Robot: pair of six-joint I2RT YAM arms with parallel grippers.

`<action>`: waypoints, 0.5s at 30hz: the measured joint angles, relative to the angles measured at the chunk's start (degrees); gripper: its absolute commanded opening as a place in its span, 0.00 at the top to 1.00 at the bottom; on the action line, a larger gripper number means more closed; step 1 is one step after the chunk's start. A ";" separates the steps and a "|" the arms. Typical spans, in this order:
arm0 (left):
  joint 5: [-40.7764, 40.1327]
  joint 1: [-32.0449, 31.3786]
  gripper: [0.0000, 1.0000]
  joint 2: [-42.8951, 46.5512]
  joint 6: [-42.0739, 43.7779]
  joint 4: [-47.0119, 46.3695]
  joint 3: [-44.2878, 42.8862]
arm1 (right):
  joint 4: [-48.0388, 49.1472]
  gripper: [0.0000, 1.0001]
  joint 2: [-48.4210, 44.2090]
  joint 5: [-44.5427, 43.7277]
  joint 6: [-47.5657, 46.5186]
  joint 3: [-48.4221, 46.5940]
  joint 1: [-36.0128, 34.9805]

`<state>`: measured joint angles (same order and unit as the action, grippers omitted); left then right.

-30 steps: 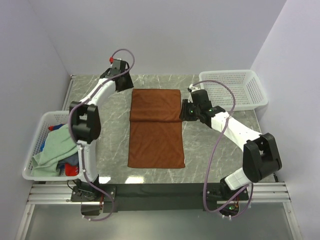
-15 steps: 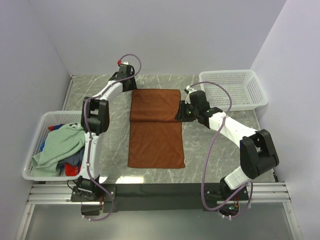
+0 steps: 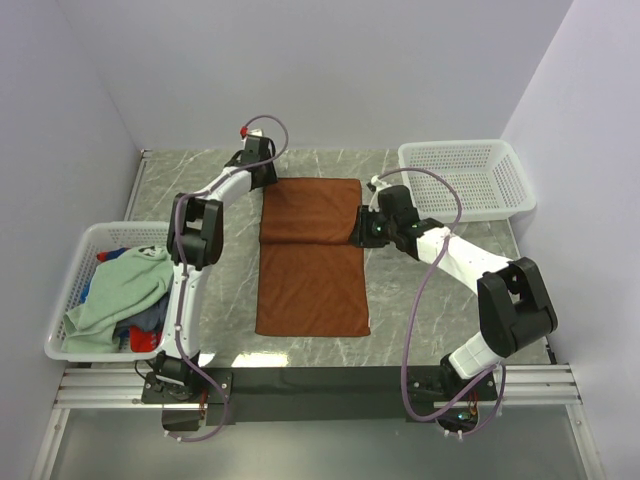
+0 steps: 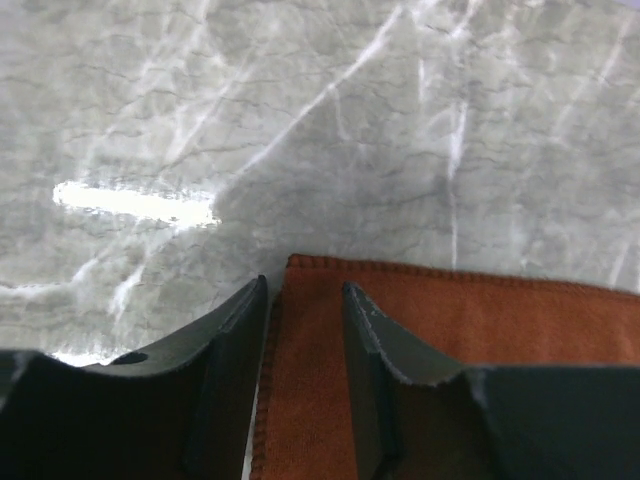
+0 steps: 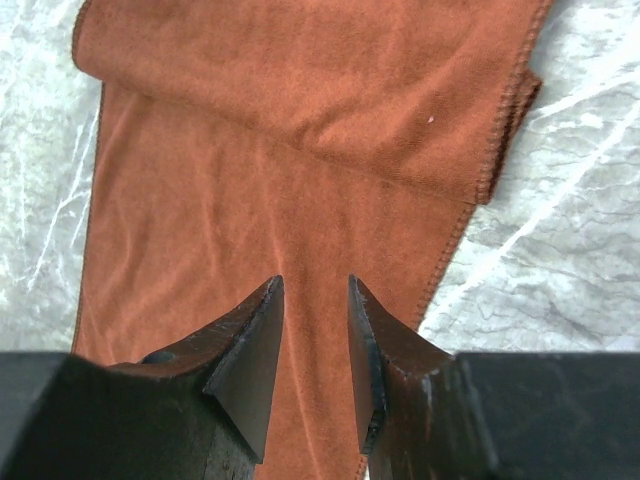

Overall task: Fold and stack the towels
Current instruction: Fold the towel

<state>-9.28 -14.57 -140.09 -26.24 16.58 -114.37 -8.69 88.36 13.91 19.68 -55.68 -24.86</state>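
Note:
A rust-brown towel (image 3: 310, 275) lies flat in the middle of the table, its far part folded back over itself. My left gripper (image 3: 263, 180) is low at the towel's far left corner. In the left wrist view the jaws (image 4: 305, 287) stand open astride the towel's (image 4: 470, 315) side hem, one finger (image 4: 232, 345) outside it and the other on the cloth. My right gripper (image 3: 359, 233) hovers at the right edge by the fold, open (image 5: 315, 282) over the towel (image 5: 300, 100). A mint-green towel (image 3: 115, 295) and other coloured towels lie heaped in the left basket.
The white mesh basket (image 3: 70, 262) on the left overhangs the table's side. A second white basket (image 3: 465, 180) stands at the far right with nothing in it. Grey walls close in behind and on both sides.
My left arm has come down at the towel's far left corner, and its jaws have narrowed a little. My right gripper has edged slightly left onto the towel's edge.

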 measured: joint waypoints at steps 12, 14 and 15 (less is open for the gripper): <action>-8.70 -2.54 0.87 -0.50 0.20 0.66 -0.11 | 1.07 0.61 0.00 0.52 0.39 1.81 -0.39; -8.96 -2.60 0.96 -0.52 0.52 0.68 -0.11 | 1.16 0.61 0.00 0.24 0.33 1.77 -0.39; -8.98 -2.62 0.98 -0.52 0.52 0.66 -0.11 | 1.11 0.60 0.02 -0.02 0.20 1.68 -0.39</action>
<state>-18.26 -17.19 -140.62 -25.71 17.23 -114.48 -7.57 88.38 13.89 19.88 -54.00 -25.26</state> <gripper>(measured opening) 0.082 0.394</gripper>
